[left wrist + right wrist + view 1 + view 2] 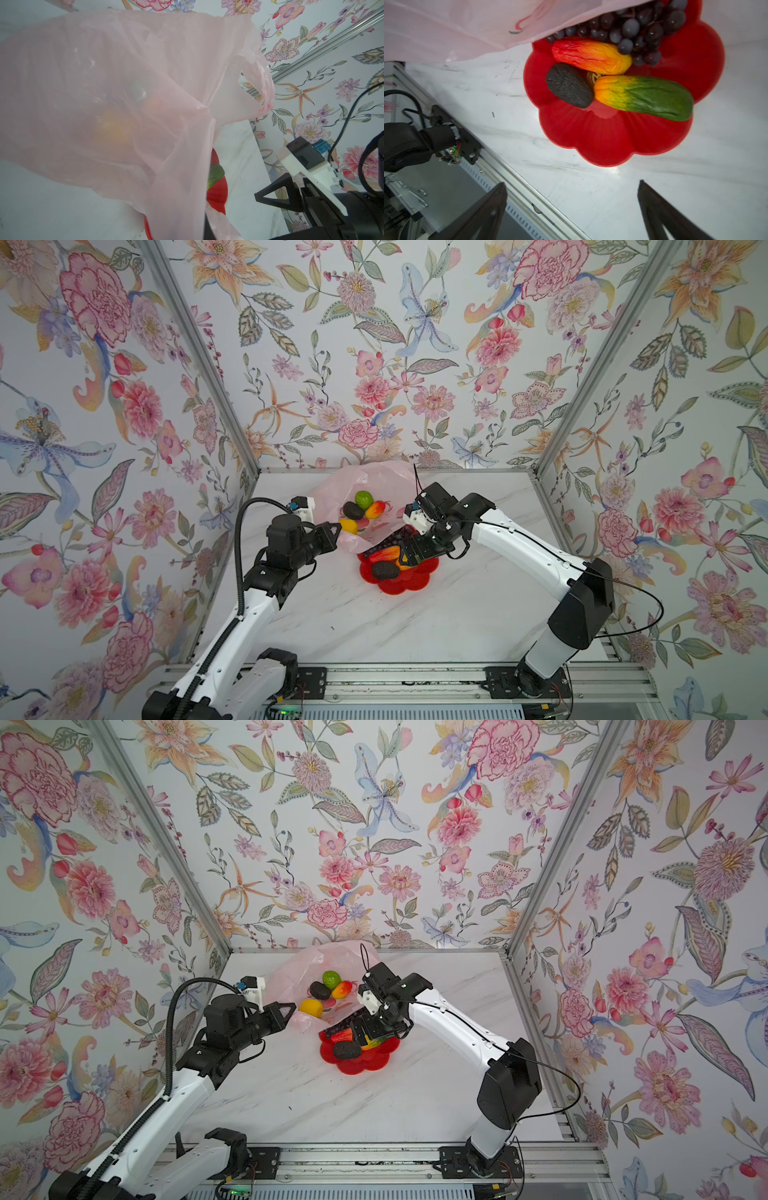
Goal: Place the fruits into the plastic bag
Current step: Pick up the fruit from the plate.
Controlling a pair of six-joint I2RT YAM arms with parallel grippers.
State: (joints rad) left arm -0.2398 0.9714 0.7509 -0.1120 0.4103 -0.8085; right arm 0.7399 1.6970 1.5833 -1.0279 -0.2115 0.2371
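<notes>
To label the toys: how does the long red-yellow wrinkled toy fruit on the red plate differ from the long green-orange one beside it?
The long red-yellow wrinkled toy fruit fades red to yellow; the long green-orange toy fruit fades orange to green and looks thicker. The red-yellow fruit touches the purple grape bunch; the green-orange fruit does not. Both lie flat on the red flower-shaped plate.

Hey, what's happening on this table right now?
Two robot arms are bagging toy fruit. The left gripper, jaws shut, holds the pink plastic bag open by its edge. A lemon, mango, green ball and one avocado lie inside. The right gripper, jaws open, hovers by the red plate, where grapes, another avocado, a red-yellow piece and a green-orange piece wait.
</notes>
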